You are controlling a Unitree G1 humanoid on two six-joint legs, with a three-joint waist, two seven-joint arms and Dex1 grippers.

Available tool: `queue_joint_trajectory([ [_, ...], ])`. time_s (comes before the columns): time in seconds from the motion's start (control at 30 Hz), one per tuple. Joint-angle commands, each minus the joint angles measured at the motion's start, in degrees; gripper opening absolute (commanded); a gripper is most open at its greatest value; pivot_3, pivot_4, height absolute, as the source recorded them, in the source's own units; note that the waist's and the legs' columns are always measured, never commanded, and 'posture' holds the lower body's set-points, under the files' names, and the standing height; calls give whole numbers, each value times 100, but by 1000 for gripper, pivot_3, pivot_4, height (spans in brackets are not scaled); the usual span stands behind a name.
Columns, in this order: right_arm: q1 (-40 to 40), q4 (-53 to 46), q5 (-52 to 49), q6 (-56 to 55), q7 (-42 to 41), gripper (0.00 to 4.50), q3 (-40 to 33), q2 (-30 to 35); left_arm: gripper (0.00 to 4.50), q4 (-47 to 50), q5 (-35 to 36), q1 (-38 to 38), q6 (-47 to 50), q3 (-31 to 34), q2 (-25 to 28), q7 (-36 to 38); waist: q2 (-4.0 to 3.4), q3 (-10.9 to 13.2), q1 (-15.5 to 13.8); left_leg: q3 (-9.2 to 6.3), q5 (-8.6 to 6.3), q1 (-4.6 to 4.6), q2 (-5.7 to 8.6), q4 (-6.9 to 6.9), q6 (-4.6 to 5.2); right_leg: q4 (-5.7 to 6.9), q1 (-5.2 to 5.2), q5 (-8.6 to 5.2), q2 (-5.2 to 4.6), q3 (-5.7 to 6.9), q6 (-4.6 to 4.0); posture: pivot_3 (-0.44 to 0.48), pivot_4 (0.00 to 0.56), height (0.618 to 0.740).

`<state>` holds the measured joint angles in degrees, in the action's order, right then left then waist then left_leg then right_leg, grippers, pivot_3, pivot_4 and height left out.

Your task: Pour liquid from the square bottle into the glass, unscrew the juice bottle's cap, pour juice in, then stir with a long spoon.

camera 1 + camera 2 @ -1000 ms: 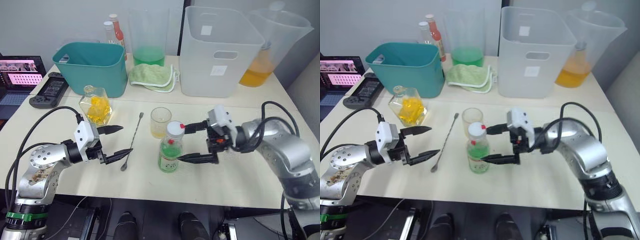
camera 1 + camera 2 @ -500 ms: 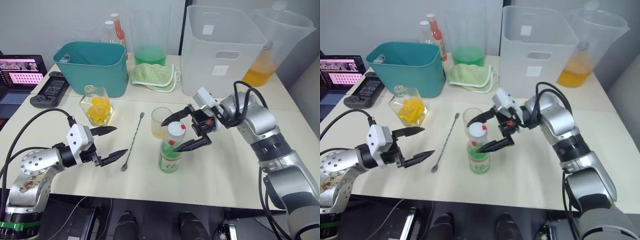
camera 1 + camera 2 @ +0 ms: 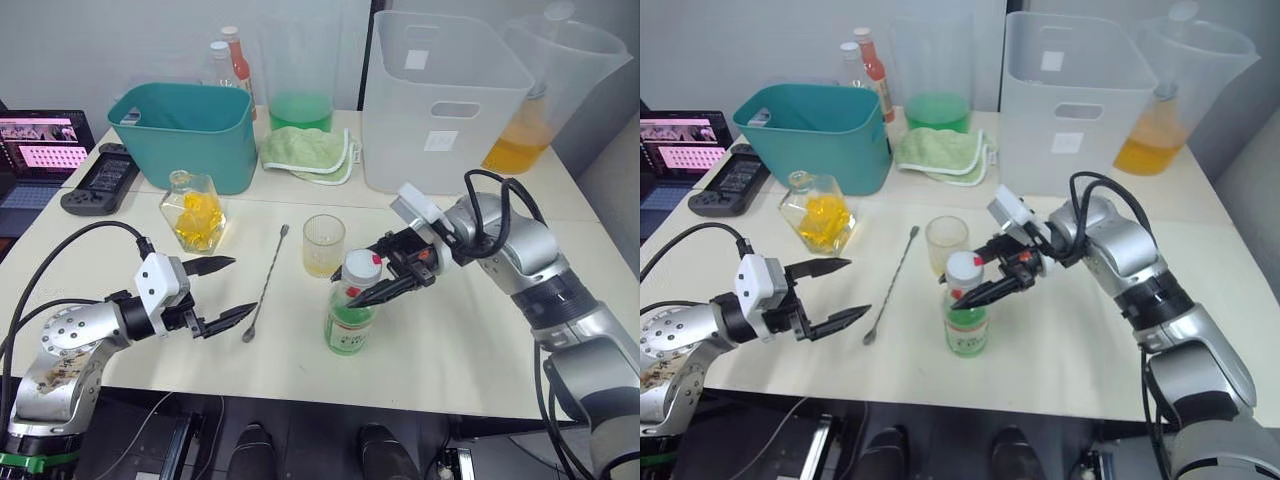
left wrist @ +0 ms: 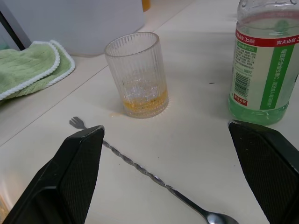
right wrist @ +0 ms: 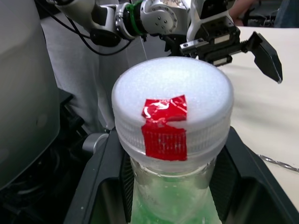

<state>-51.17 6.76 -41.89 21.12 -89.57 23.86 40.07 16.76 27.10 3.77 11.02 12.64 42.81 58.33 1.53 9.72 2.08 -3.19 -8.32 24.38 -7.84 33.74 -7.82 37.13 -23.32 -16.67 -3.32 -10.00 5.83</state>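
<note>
Left gripper (image 3: 220, 290): fingers spread, grasping nothing, hovering just beside the long spoon (image 3: 265, 285). The spoon lies flat on the table (image 3: 450, 350); it looks thin, stiff and slippery, best pinched mid-stem. Juice bottle (image 3: 350, 310) stands upright, nearly full, so judged fairly heavy, with walls likely to give. Right gripper (image 3: 382, 274): fingers closed on the neck under the juice bottle's cap (image 3: 362, 266), pressing it from both sides. The ribbed cap offers the best grip. Beyond, the glass (image 3: 322, 244) holds a little yellow liquid; fragile. Farther left stands the square bottle (image 3: 194, 212)
</note>
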Motion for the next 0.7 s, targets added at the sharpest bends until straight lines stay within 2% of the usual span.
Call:
queue_joint_trajectory([
  [0.03,354,-699,-171,399,539,1552,-777,103,4500,54,190,198,-50,-39,-1,149,0,0,-13,0,0,2,0,2,0,-1,0,0,0,0,0,0,150,733],
  [0.3,1814,-3145,-409,1922,3166,1552,-2135,376,4500,-158,548,655,98,-395,-49,713,1,-1,-124,1,0,6,0,1,0,0,-10,0,0,0,0,0,150,733],
  [0.37,2065,-3609,-555,2206,3856,1552,-2395,236,4500,-293,525,790,67,-476,-64,806,2,-1,-118,0,0,8,0,2,0,-1,-10,0,0,0,0,0,150,733],
  [0.47,2169,-3880,-693,2441,4289,1552,-2563,125,4500,-371,499,864,41,-514,-83,866,2,-1,-90,1,0,9,0,5,0,-1,-11,0,0,-1,-1,0,150,733],
  [0.57,2445,-4481,-680,2884,5741,1552,-2769,-319,4500,-816,411,1254,-71,-783,-180,1180,3,-2,-108,-1,0,9,0,4,0,-1,-11,1,0,0,-1,0,150,733],
  [0.7,2751,-5132,-786,3314,7010,1552,-2751,-897,4500,-1311,297,1733,-228,-1062,-371,1465,4,-3,-137,-2,0,34,1,12,0,-2,-24,1,0,0,-2,0,150,733],
])
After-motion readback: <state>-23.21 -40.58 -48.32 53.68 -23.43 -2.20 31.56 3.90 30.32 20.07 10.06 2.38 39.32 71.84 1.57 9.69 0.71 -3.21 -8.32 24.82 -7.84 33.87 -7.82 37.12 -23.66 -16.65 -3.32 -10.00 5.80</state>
